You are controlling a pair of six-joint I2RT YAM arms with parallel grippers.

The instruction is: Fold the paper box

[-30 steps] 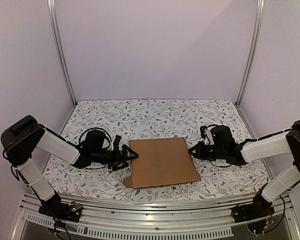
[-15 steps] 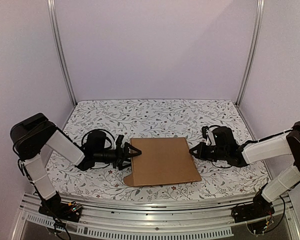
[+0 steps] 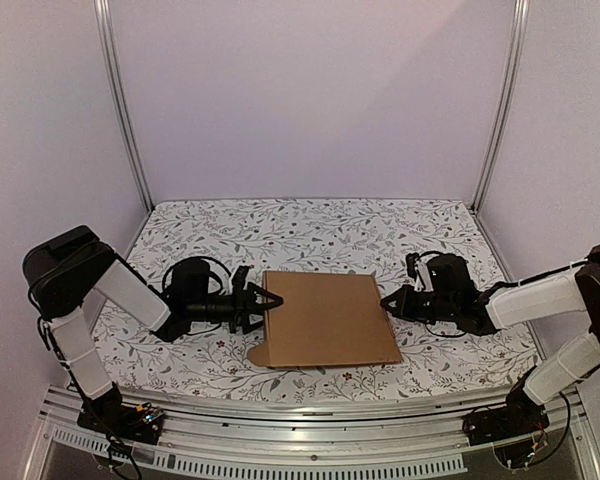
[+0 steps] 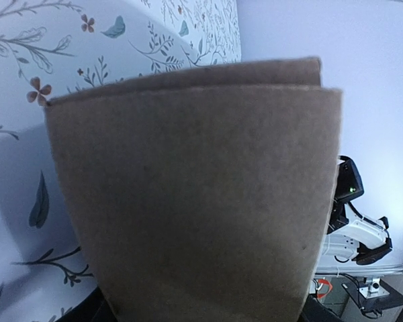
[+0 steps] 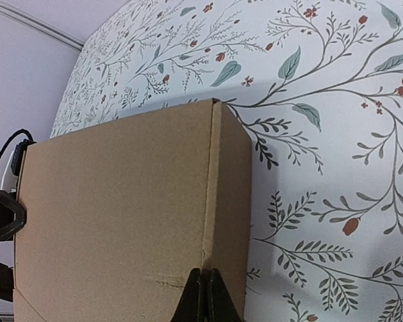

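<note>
Seen from above, a table covered in a white cloth with a leaf and flower print fills the middle of the frame, with plain pale walls around it. The paper box, plain brown cardboard, lies flat and closed just below the centre. A small rounded tab sticks out at its lower left corner.

The left end effector reaches in from the left of the frame and sits at the box's left edge, its fingers either side of that edge. Whether they are clamped on the cardboard cannot be told. In the left wrist view, a brown flap of the paper box fills most of the frame, very close and blurred. A second layer's edge shows just behind its top.

The right end effector reaches in from the right and meets the box's right edge. In the right wrist view, its fingers are pressed together with nothing between them. Their tips touch the paper box beside a fold line that runs along a narrow side panel. Printed cloth shows on the right of that frame.
</note>
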